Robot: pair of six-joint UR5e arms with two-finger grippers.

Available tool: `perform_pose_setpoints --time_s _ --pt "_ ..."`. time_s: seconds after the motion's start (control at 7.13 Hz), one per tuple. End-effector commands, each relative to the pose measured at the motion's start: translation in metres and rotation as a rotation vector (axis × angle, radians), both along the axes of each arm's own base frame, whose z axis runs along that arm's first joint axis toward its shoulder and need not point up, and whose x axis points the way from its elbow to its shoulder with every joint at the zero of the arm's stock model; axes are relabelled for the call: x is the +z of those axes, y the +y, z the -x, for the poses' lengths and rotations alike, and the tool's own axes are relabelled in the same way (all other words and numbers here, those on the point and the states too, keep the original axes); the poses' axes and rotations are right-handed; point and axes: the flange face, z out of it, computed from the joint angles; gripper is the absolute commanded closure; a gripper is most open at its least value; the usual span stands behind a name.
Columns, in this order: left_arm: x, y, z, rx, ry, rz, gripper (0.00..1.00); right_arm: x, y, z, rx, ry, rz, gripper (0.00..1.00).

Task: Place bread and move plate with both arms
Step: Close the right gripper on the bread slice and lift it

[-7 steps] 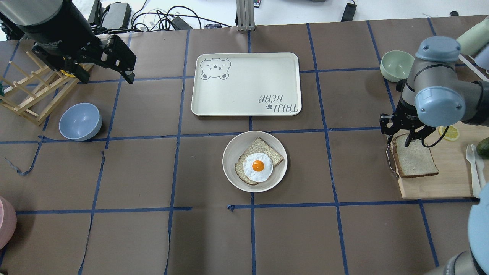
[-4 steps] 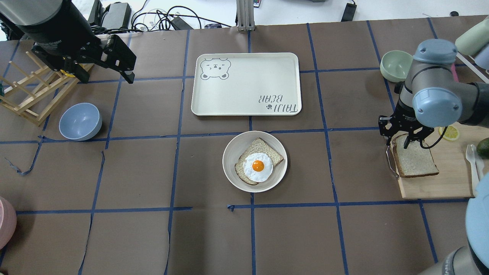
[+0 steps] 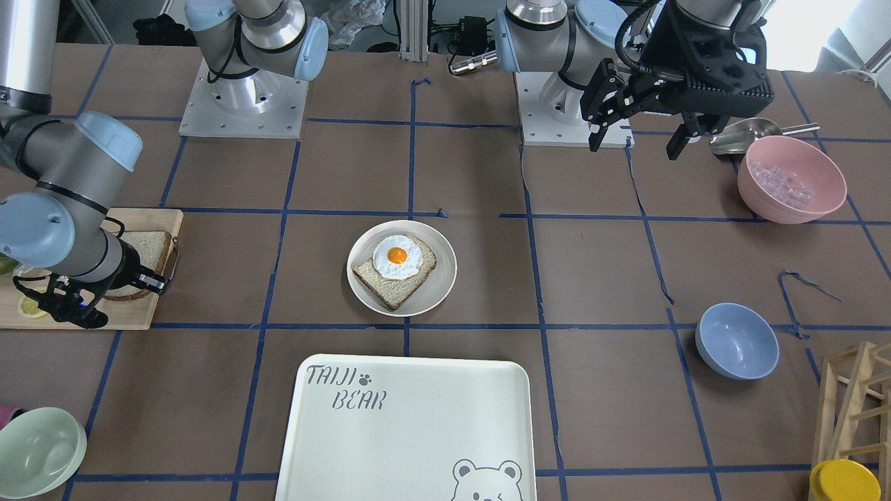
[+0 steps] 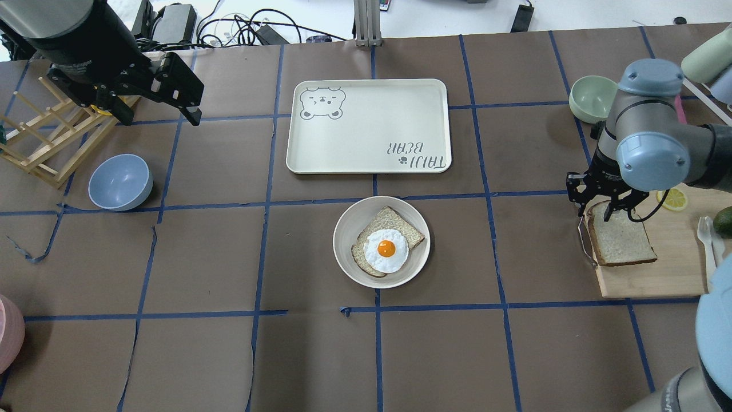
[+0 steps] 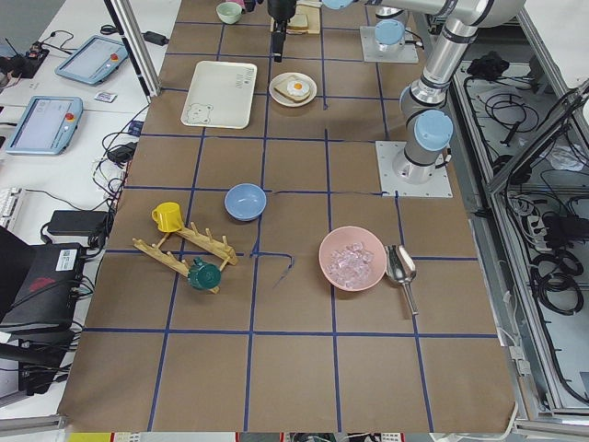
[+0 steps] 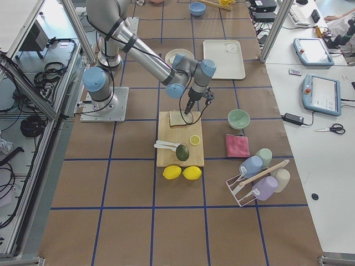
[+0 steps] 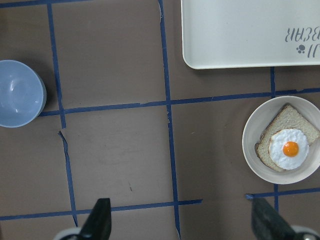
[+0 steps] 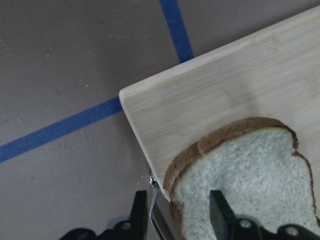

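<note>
Early stage. Right claw [image 8: 177,205], jaws apart, straddles the bread [image 4: 622,240] edge, well right of plate [image 4: 343,252]; nothing lifted. Left claw [image 4: 159,117] apart, far left of plate. Placing and plate move remain.

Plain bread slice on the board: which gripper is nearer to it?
Right. The right gripper straddles the bread's edge; the left gripper hangs far off by the wooden rack.

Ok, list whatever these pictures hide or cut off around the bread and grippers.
Bread: front-facing view, the right arm's wrist covers part of it.
Right gripper: wrist view, finger contact with the bread unclear.
Left gripper: wrist view, only fingertips show.
Pink bowl: overhead, cut by the left edge.
</note>
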Motion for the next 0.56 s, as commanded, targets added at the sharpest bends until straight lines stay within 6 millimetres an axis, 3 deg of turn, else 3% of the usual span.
perform_pose_setpoints --time_s 0.0,0.14,0.42 --pt "0.0007 0.0006 0.0000 0.000 0.000 0.001 0.00 -0.0071 -0.0021 0.0005 -0.052 0.012 0.006 0.51" --pt "0.0007 0.0006 0.0000 0.000 0.000 0.001 0.00 -0.0075 -0.0029 0.0007 -0.054 0.013 0.010 0.59" --pt "0.0000 0.0000 0.0005 0.001 0.005 0.000 0.00 -0.0072 -0.0035 -0.0001 -0.059 0.004 0.013 0.88"
